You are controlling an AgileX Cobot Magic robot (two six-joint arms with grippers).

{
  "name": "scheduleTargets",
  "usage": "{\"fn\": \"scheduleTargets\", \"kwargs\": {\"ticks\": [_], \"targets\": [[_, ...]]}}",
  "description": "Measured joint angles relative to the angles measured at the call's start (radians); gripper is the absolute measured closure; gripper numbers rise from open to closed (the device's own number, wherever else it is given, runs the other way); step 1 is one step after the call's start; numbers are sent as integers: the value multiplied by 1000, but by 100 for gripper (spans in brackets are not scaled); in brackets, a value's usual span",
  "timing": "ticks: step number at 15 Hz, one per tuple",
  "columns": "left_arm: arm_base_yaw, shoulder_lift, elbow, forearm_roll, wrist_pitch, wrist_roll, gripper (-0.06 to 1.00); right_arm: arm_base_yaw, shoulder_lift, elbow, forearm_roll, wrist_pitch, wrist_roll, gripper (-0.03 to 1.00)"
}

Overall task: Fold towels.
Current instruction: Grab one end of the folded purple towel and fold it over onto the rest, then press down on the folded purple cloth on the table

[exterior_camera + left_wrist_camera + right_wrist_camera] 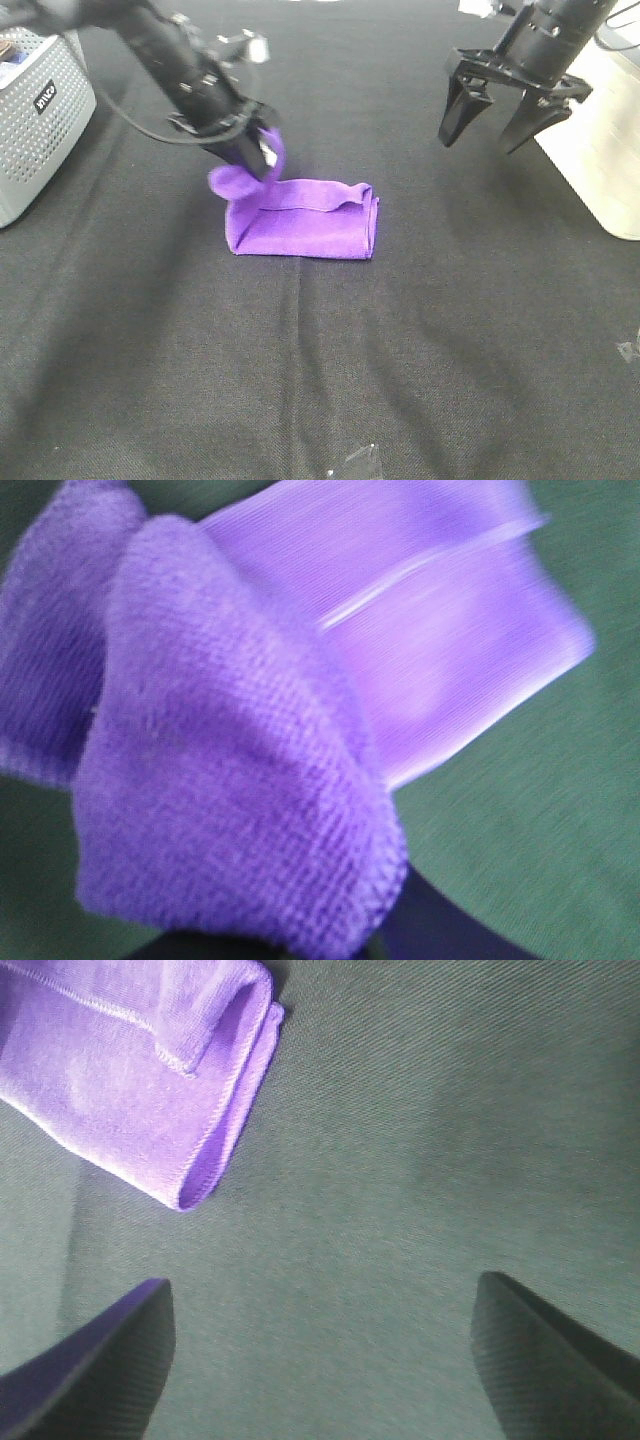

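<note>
The purple towel (pixel 303 218) lies folded in a strip on the black cloth at the middle of the exterior view. Its left end is lifted off the table, with my left gripper (pixel 252 152) shut on that raised corner. The left wrist view is filled by the bunched purple towel (pixel 230 760) right at the camera, and the fingers there are hidden. My right gripper (pixel 503 125) hangs open above the table to the right of the towel and holds nothing. The right wrist view shows the towel's folded end (pixel 150 1070) beyond the spread fingertips (pixel 110 1360).
A white perforated basket (pixel 35 115) stands at the left edge. A pale box (pixel 605 140) sits at the right edge, close behind the right arm. The black cloth (pixel 320 380) covers the table and has long creases toward the front.
</note>
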Motion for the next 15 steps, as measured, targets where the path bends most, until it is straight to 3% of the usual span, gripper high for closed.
{"fn": "scheduleTargets", "kwargs": {"ticks": [6,7,11,15], "targets": [[-79,95,-55,-13,0,-53,88,0,-57,0,-7,0,0,19],[-90,97,-55,-28,0,-54,83,0,-60,0,-7,0,0,19],[-146,97,-55,-92,-116,-54,38,0,-77,0,-7,0,0,19],[-163,97,-55,-111,-180,-54,32,0,-102,0,-7,1,1,19]]}}
